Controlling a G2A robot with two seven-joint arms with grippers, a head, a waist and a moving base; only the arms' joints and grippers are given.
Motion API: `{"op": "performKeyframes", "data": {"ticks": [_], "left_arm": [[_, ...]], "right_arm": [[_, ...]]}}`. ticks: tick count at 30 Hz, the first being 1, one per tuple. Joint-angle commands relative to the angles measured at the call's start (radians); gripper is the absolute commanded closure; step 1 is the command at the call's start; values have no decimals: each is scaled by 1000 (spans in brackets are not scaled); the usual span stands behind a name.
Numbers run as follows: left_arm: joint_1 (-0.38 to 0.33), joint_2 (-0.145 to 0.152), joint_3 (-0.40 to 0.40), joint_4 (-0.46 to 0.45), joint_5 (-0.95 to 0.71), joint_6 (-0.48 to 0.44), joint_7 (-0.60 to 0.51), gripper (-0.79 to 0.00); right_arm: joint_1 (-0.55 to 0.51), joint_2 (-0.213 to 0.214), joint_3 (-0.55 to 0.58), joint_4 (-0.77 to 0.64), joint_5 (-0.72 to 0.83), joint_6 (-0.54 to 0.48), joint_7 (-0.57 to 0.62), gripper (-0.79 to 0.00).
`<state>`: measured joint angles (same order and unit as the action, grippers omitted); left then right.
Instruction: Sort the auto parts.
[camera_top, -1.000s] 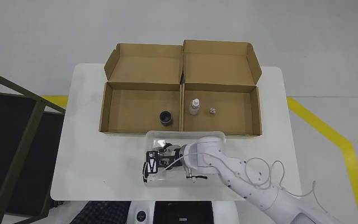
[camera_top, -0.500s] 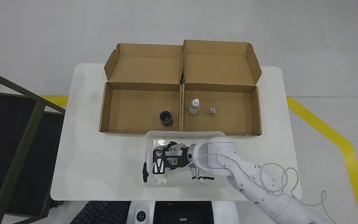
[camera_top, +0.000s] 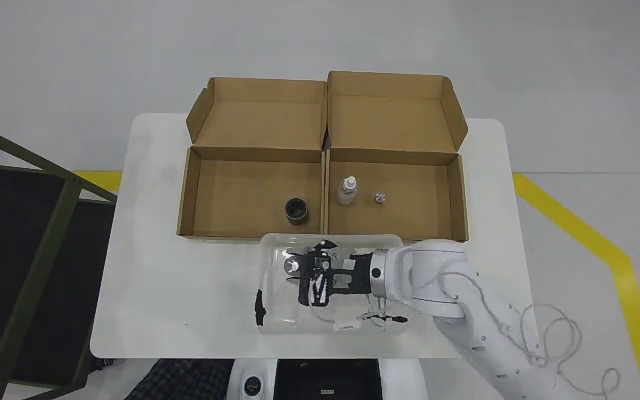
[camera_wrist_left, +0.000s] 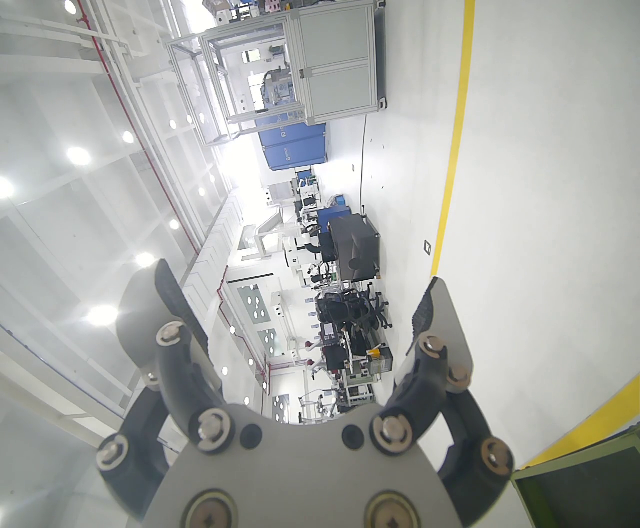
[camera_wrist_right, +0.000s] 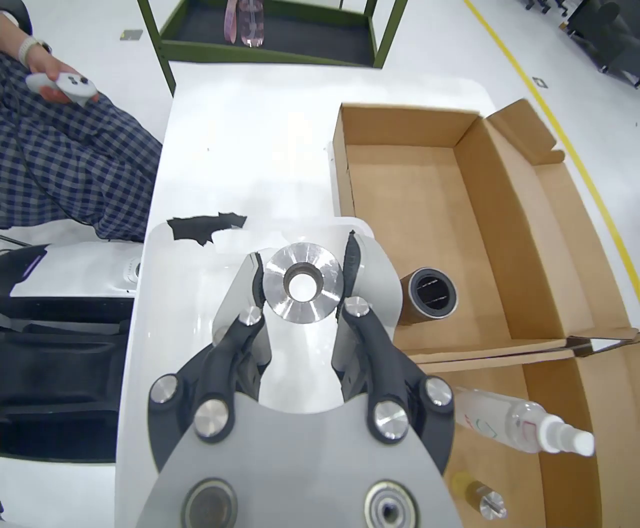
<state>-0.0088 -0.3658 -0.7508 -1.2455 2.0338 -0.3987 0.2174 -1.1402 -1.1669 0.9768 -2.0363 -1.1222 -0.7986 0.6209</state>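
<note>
Right claw (camera_wrist_right: 303, 260), high over the clear tray (camera_wrist_right: 170, 280), pinches a steel ring (camera_wrist_right: 277, 300); left claw (camera_wrist_left: 300, 277) gapes wide, aimed off-table.

One clear tray (camera_top: 275, 243) sits on one white table (camera_top: 160, 290), one metal ring (camera_wrist_right: 302, 288) above it. Beyond the tray stand two cardboard boxes: the first box (camera_top: 230, 200) holds one black sleeve (camera_top: 297, 210), the second box (camera_top: 425, 205) one spray bottle (camera_top: 347, 189) and one small metal part (camera_top: 380, 197).
</note>
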Motion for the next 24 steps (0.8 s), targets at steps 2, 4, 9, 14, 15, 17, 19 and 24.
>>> {"op": "performKeyframes", "data": {"ticks": [2, 4, 9, 14, 15, 17, 19, 24], "left_arm": [[0, 0, 0, 0, 0, 0, 0, -785], [0, 0, 0, 0, 0, 0, 0, -785], [0, 0, 0, 0, 0, 0, 0, -785], [0, 0, 0, 0, 0, 0, 0, -785], [0, 0, 0, 0, 0, 0, 0, -785], [0, 0, 0, 0, 0, 0, 0, -785], [0, 0, 0, 0, 0, 0, 0, -785], [0, 0, 0, 0, 0, 0, 0, -785]], "right_arm": [[-28, 12, 57, -58, 37, -16, -8, 0], [-46, 19, 92, -89, 55, -24, -14, 0], [-77, 33, 162, -126, 91, -35, -40, 0], [-103, 44, 217, -146, 119, -41, -69, 0], [-109, 46, 226, -149, 122, -43, -74, 0], [-119, 49, 243, -155, 126, -44, -84, 0], [-127, 52, 257, -157, 132, -44, -95, 0], [-133, 58, 279, -152, 140, -42, -116, 0]]}}
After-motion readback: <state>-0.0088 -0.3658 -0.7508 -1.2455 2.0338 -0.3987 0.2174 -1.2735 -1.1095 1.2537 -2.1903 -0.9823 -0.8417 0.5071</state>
